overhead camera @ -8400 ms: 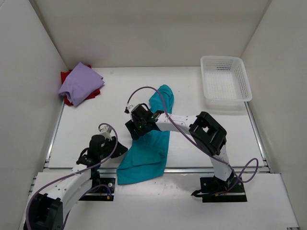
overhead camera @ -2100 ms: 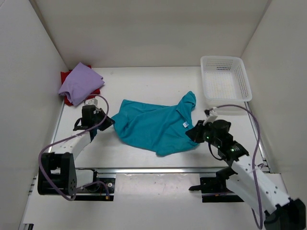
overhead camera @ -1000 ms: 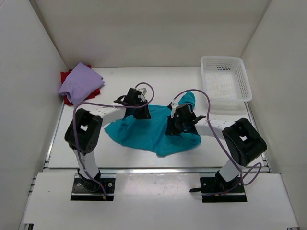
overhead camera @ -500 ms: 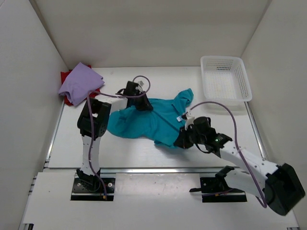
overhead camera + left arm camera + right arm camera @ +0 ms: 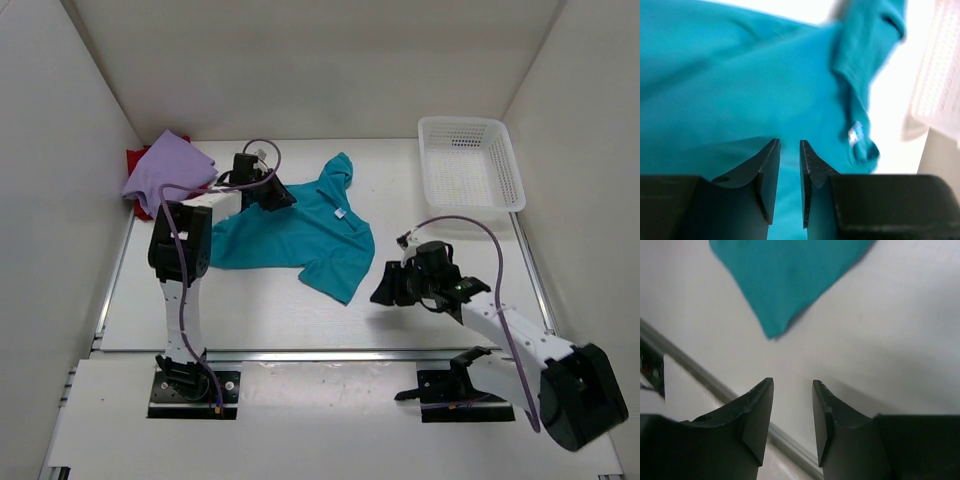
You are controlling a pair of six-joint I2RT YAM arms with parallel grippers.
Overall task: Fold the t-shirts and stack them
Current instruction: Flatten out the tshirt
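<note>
The teal shirt lies spread, crumpled, on the table, just to the 9 o'clock side of the middle. Its long axis runs roughly from 8 o'clock to 2 o'clock. The wide plain end is toward 8 o'clock, and the neck end with the small white label is toward 2 o'clock. One flap reaches up toward 1 o'clock and another trails down toward 5 o'clock. The left gripper sits on the shirt's edge at 11 o'clock. In the left wrist view its fingers are drawn close together, holding nothing, with the teal cloth seen beyond the small gap between them. The right gripper hangs low over bare table at 4 o'clock, just beside the 5 o'clock flap but not touching it; its fingers are spread apart with only white tabletop between them. The lavender shirt is bunched on top of the red shirt in the 10 o'clock corner, well apart from the teal one. The white mesh basket stands in the 2 o'clock corner, its pale floor showing all across.
</note>
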